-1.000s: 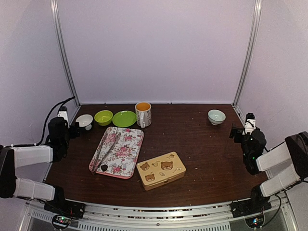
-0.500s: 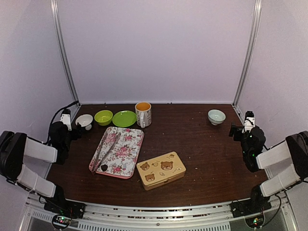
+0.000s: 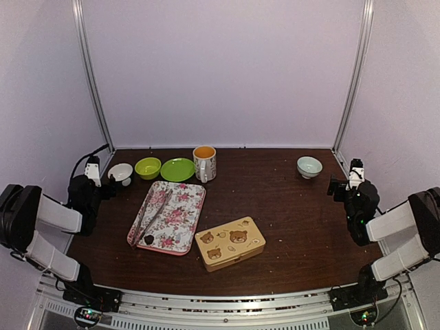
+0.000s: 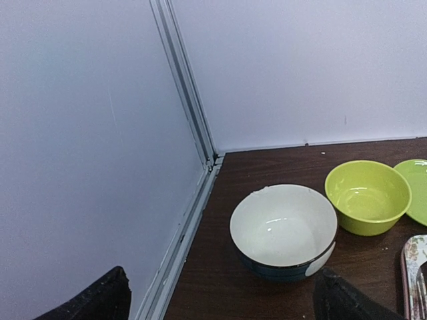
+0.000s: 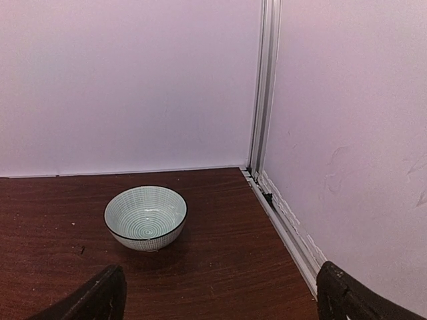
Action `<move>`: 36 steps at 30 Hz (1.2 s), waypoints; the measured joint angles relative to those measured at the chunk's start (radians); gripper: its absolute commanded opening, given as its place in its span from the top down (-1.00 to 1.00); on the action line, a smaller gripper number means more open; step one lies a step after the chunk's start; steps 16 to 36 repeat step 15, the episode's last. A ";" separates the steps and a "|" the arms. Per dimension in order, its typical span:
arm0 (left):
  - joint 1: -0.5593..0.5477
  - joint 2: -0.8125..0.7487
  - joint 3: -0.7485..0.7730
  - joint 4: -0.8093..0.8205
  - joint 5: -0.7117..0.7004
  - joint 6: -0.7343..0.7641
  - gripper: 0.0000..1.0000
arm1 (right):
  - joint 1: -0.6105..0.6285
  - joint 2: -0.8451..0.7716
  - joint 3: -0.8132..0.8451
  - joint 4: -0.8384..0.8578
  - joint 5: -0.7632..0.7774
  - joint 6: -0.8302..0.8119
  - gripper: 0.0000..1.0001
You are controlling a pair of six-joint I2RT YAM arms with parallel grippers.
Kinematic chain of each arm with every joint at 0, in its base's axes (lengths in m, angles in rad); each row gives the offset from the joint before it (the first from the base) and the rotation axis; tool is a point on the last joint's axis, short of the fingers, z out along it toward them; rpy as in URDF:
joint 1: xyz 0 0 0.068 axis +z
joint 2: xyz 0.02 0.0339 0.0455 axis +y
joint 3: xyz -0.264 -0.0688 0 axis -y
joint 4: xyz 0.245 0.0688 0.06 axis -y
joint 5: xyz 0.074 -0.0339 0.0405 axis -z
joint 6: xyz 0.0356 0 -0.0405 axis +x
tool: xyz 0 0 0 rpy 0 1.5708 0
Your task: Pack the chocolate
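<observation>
Far left, the left gripper (image 4: 223, 308) is hovering with its fingers spread and empty, facing a white bowl (image 4: 283, 230). On the floral tray (image 3: 184, 210), the chocolate (image 3: 148, 239) is lying at the near corner beside tongs (image 3: 155, 212), likely the tool for lifting it. The closed bear tin (image 3: 230, 243), probably its destination, is sitting just right of the tray. Far right, the right gripper (image 5: 220, 305) is hanging spread and empty.

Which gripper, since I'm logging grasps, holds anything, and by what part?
Neither. The left gripper and right gripper are both open and empty; the chocolate lies untouched on the floral tray.
</observation>
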 measured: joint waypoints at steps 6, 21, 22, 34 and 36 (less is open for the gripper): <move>0.000 0.000 0.000 0.002 0.001 0.000 -0.95 | 0.000 0.000 0.000 -0.001 0.000 0.000 -1.00; 0.000 0.001 0.000 0.003 0.001 0.000 -0.96 | 0.000 0.000 0.000 -0.006 -0.003 0.001 -1.00; 0.000 0.001 0.000 0.003 0.001 0.000 -0.96 | 0.000 0.000 0.000 -0.006 -0.003 0.001 -1.00; 0.000 0.001 0.000 0.003 0.001 0.000 -0.96 | 0.000 0.000 0.000 -0.006 -0.003 0.001 -1.00; 0.000 0.001 0.000 0.003 0.001 0.000 -0.96 | 0.000 0.000 0.000 -0.006 -0.003 0.001 -1.00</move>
